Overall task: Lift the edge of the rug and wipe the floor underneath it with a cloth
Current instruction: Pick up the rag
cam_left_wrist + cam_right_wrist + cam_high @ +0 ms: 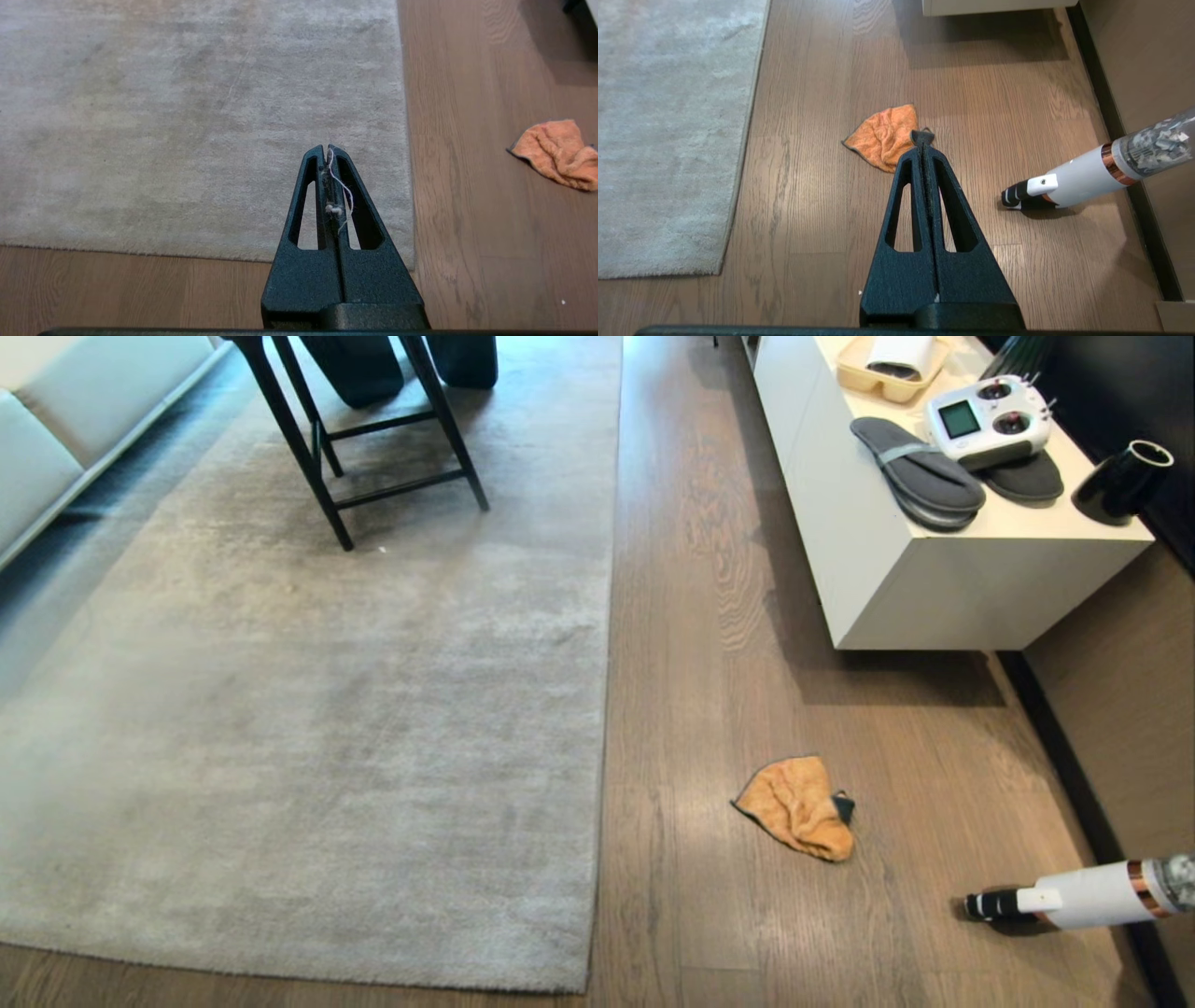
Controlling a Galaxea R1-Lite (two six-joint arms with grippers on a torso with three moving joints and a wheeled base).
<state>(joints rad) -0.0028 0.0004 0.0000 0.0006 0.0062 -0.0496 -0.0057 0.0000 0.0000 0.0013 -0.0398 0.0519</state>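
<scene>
A large pale grey-beige short-pile rug is seen covering the left half of the head view, lying flat on the brown wood-grain plank floor. The rug edge, a straight border, runs from about 12 o'clock to 6 o'clock through the middle of that view. A small crumpled orange-tan terry cloth with dark blue-grey trim is found on bare planks at about 4 o'clock from the picture's centre, apart from the rug edge.

Neither arm is shown in the head view. In the left wrist view the black left gripper is held above the near corner of the rug with its two fingers pressed together; pale threads of lint are caught along the seam between them. In the right wrist view the black right gripper is held above the floor, fingers likewise pressed together and empty, its tip overlapping the cloth in the picture.

A white handheld vacuum with a copper band lies at 4 o'clock, near the wall. A low white cabinet stands at 2 o'clock, bearing dark grey slippers, a white remote controller, a black mug and a beige tray. A black chair frame stands on the rug at 11 o'clock, beside a pale sofa.
</scene>
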